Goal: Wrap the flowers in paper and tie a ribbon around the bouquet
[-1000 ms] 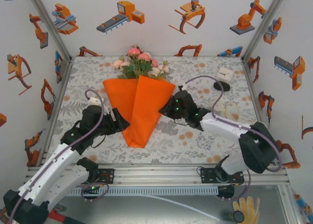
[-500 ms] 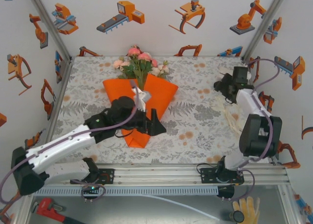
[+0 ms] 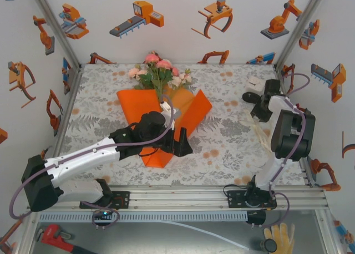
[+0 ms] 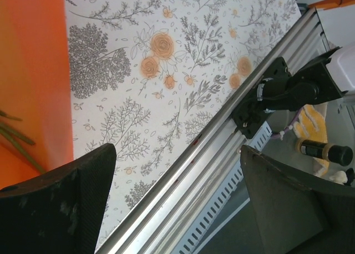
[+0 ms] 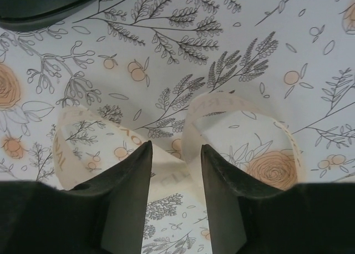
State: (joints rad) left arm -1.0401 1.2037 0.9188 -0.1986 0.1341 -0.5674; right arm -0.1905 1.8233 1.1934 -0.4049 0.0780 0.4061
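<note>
Just one bouquet (image 3: 135,102), one ribbon (image 5: 233,100); left pincer (image 4: 176,157) wide and empty, right pincer (image 5: 176,150) half-agape astride that ribbon.

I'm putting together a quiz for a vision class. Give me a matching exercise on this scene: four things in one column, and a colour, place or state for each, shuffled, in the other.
Things
1. flowers
2. paper
3. ribbon
4. left claw

Descriptions
A. jaws wide apart, holding nothing
B. cream loops on the cloth under the right claw
C. plain orange, green stems lying on it
D. pink and cream blooms at the cloth's far end

Pairs: 1-D, 2-C, 3-B, 4-A
</note>
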